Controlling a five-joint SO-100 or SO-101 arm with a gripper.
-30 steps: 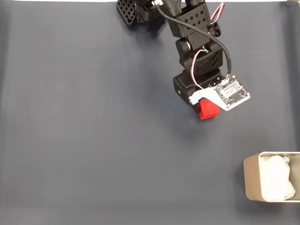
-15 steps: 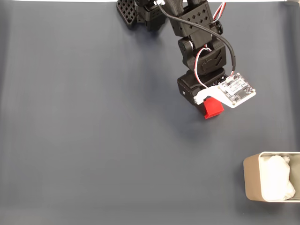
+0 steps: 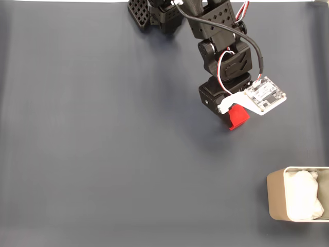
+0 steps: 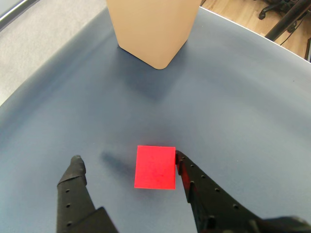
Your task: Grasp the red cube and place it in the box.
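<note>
- red cube (image 4: 155, 167) touches only the right finger; gripper (image 4: 129, 163) is spread wide.
- I'd centre it, then close before heading to the box (image 3: 298, 200).

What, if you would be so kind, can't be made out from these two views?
- Fixed view: the box is cut off by the right edge, so its far side is unseen.
- Fixed view: the white camera mount and arm cover part of the red cube and the gripper fingers.
- Wrist view: the top edge crops the box; its inside is hidden.
- Wrist view: whether the cube rests on the mat or is lifted is unclear.
</note>
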